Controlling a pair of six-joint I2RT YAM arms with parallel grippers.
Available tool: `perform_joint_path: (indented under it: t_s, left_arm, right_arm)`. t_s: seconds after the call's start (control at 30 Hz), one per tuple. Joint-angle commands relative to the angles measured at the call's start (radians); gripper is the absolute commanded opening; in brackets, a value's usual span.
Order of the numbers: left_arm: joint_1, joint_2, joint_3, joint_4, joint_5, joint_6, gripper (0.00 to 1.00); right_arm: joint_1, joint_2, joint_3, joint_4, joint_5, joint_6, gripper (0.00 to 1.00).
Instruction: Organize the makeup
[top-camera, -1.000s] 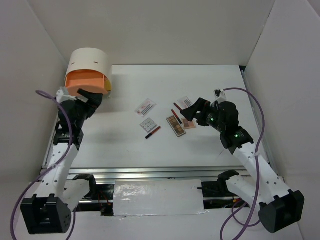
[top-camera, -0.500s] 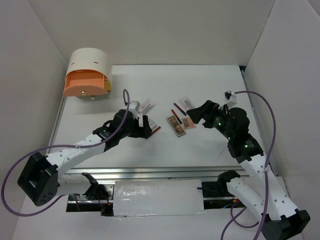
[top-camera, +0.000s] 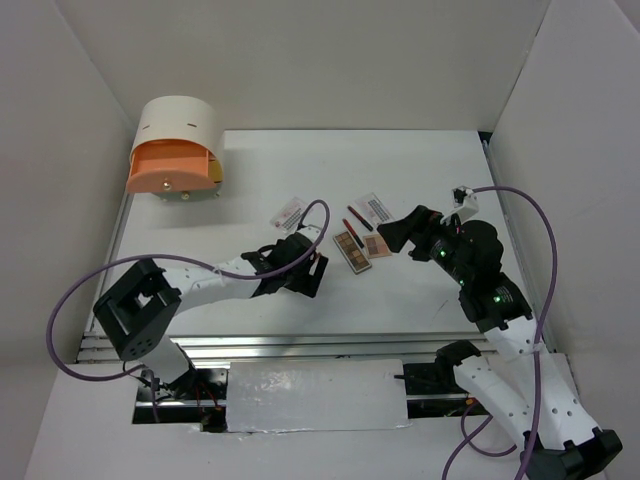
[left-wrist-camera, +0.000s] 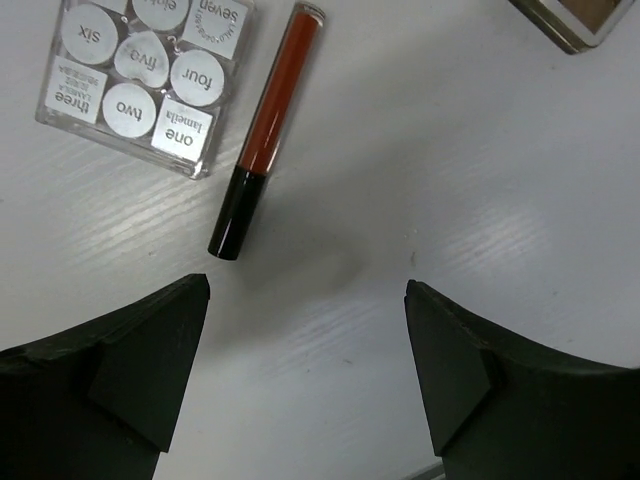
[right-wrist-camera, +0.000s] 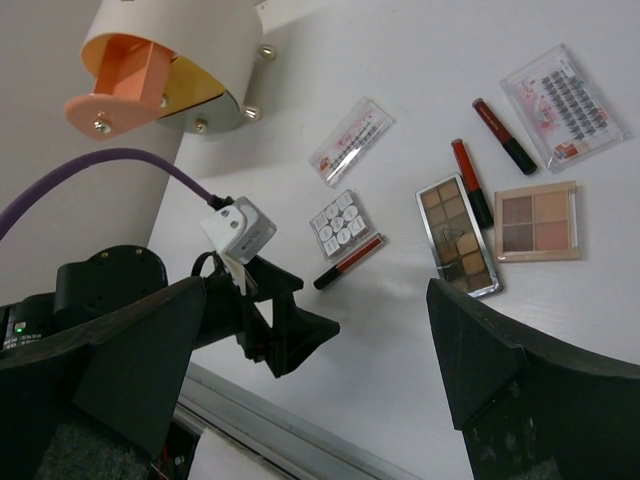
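The makeup lies in the middle of the table. A white square palette (left-wrist-camera: 140, 80) and a red and black pencil (left-wrist-camera: 265, 130) lie just ahead of my left gripper (left-wrist-camera: 305, 295), which is open and empty, low over bare table. In the top view my left gripper (top-camera: 312, 275) covers that palette. A long brown palette (top-camera: 351, 250), a square brown palette (top-camera: 376, 245), two red pencils (top-camera: 358, 220) and two white sachets (top-camera: 290, 212) (top-camera: 373, 206) lie nearby. My right gripper (top-camera: 392, 233) is open and empty, raised beside the square palette (right-wrist-camera: 537, 220).
The cream, pink and yellow drawer box (top-camera: 175, 150) stands at the far left with its orange drawer pulled out. White walls close the table at the left, back and right. A metal rail (top-camera: 300, 345) runs along the near edge.
My left arm has swung from the drawer box to the table's middle, low over the white palette and pencil. My right gripper has lifted slightly. The makeup has not moved.
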Motion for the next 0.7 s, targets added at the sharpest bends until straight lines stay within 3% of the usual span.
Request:
perform_joint_path:
  t_s: [0.0,0.23,0.53,0.67]
  left_arm:
    - [0.000,0.034,0.076,0.009,-0.073,0.034,0.92]
    - [0.000,0.173,0.153,0.003,-0.079,0.036,0.85]
    - [0.002,0.185,0.150,-0.002,-0.097,0.014,0.80]
    - [0.002,0.203,0.149,0.009,-0.059,0.011,0.64]
  right_arm:
    - [-0.002,-0.011,0.023,-0.011,0.009,-0.022,1.00]
    - [-0.002,-0.014,0.017,-0.012,0.012,-0.030,1.00]
    - [-0.002,-0.014,0.010,-0.006,0.010,-0.031,1.00]
    - [-0.002,-0.008,0.012,-0.005,0.006,-0.028,1.00]
